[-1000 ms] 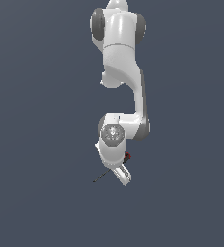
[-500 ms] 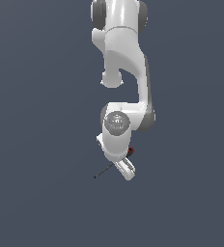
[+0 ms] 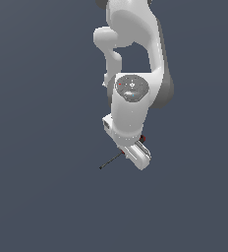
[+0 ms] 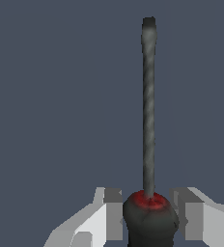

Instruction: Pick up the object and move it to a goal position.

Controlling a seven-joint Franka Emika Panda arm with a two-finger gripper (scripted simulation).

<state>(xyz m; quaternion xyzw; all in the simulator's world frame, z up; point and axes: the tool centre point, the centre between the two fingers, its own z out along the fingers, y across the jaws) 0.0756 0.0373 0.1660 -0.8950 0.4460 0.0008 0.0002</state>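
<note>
The object is a small screwdriver (image 4: 148, 111) with a thin dark shaft and a red-and-black handle. In the wrist view its handle sits between my two grey fingers (image 4: 113, 212), and the shaft points straight away from the hand. My gripper (image 4: 150, 216) is shut on the handle. In the exterior view the gripper (image 3: 135, 153) hangs below the white arm. The screwdriver's shaft (image 3: 111, 161) sticks out toward the exterior view's left, and a bit of red handle shows beside the hand. Most of the handle is hidden by the hand there.
A plain dark grey-blue surface (image 3: 42, 197) fills the background in both views. The white arm (image 3: 133, 44) reaches down from the top of the exterior view. Nothing else shows.
The gripper has moved up in the exterior view with the screwdriver held in it. The arm now looks larger and closer to that camera.
</note>
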